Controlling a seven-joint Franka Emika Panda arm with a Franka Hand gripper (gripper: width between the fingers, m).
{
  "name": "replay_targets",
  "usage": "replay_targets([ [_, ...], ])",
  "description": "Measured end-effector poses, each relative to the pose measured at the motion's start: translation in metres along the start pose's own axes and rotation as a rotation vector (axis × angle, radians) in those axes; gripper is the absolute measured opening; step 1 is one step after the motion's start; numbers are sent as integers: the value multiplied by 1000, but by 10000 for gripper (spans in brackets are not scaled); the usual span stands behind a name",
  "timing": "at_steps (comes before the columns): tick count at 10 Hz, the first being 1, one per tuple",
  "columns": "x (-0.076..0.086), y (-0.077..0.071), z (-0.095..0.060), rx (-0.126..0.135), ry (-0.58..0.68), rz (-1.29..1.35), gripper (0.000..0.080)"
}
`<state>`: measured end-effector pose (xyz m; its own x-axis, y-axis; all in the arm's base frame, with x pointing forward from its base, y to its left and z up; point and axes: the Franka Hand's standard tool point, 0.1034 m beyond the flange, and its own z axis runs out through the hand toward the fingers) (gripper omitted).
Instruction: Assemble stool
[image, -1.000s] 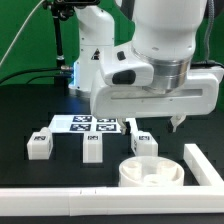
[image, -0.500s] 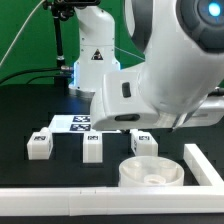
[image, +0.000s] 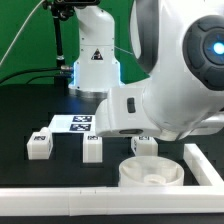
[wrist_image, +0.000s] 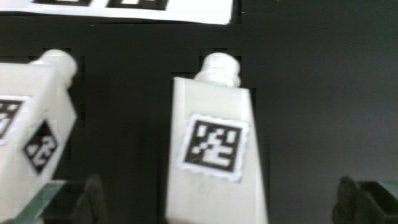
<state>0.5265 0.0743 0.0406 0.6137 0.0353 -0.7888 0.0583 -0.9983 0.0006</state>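
In the wrist view a white stool leg (wrist_image: 217, 140) with a square tag and a round peg lies on the black table, its near end between my gripper (wrist_image: 222, 206) fingers. The jaws stand open, with a dark gap on each side of the leg. Another tagged leg (wrist_image: 32, 122) lies beside it. The exterior view shows two legs (image: 38, 146) (image: 92, 148) in a row, a third leg (image: 144, 145) half hidden by the arm, and the round seat (image: 150, 172) in front. The arm's body hides the gripper there.
The marker board (image: 76, 123) lies behind the legs, and its edge (wrist_image: 134, 8) shows in the wrist view. A long white rail (image: 90, 205) runs along the front, with a short piece (image: 205, 165) at the exterior view's right. The robot base (image: 95, 60) stands behind.
The arm has swung down and turned, over the row of legs, and now covers the gripper. The parts on the table have not moved.
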Motion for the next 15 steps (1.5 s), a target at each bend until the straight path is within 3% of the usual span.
replay_targets([
  [3,8,-2,22,-5,-38,5,648],
  [6,14,-1,27,-3,-26,6,648],
  [8,14,-1,27,-3,-26,6,405],
  [9,14,-1,27,-3,-26,6,405],
  [10,14,-1,27,-3,-26,6,324],
  [15,13,0,23,-2,-24,-8,324],
])
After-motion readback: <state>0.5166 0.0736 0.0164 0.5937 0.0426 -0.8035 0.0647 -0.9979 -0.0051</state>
